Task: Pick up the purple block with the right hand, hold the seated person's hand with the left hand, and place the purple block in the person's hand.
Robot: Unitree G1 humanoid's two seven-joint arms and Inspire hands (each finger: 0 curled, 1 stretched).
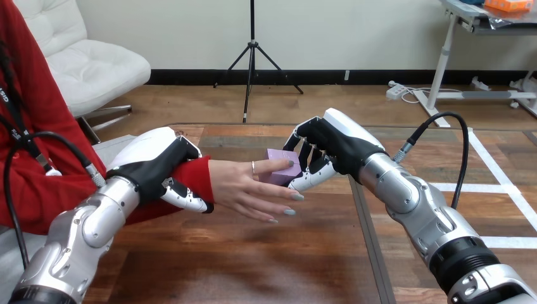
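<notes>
Your left hand (155,166) has its fingers (187,199) curled round the person's wrist (212,176); your right hand (329,147) grips the purple block (280,167), pressed into the person's hand (244,189) above the worktop (253,259), their finger on it. Only the release looks left

Wooden table (253,266), dark seam (367,240) running front to back, white tape lines (500,183) at right

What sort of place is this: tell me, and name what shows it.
Probably a robot handover test bench: a wooden table, the left hand curled round the person's wrist, and the right hand holding a purple block at the person's hand.
</notes>
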